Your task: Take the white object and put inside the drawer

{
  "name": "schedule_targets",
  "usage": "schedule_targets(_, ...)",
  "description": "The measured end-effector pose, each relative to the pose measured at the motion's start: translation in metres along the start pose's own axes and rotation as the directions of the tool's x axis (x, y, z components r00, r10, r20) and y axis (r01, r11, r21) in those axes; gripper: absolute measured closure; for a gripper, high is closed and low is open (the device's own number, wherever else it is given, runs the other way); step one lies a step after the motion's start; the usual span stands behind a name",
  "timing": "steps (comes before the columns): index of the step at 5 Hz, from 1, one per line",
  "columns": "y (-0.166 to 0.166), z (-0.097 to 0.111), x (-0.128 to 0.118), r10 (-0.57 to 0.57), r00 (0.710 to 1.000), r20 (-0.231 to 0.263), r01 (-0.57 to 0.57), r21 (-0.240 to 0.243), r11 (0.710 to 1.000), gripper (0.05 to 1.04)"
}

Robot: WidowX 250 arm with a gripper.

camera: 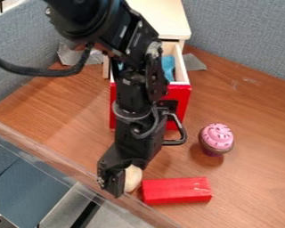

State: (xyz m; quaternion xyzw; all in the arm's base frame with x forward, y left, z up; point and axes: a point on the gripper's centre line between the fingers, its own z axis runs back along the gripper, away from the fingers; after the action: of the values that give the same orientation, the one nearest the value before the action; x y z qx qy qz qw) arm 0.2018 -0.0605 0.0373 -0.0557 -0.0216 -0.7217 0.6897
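Likely light, slick, rounded white object (133, 178) at claw (119, 180) wants mid-body hold; claw spread or pinching, we cannot tell.

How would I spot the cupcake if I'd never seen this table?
On the wooden table, find the open drawer with the red front. The cupcake sits to its right in the view, nearer the camera. Pink frosting dotted with dark sprinkles sets it apart from the plain red block and the white object.
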Motion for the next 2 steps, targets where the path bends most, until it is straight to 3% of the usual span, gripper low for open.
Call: schedule_targets(2,0.0008,-0.0104,-0.0016,-0.018,1.0,0.021,0.017,0.086,0.996,0.083)
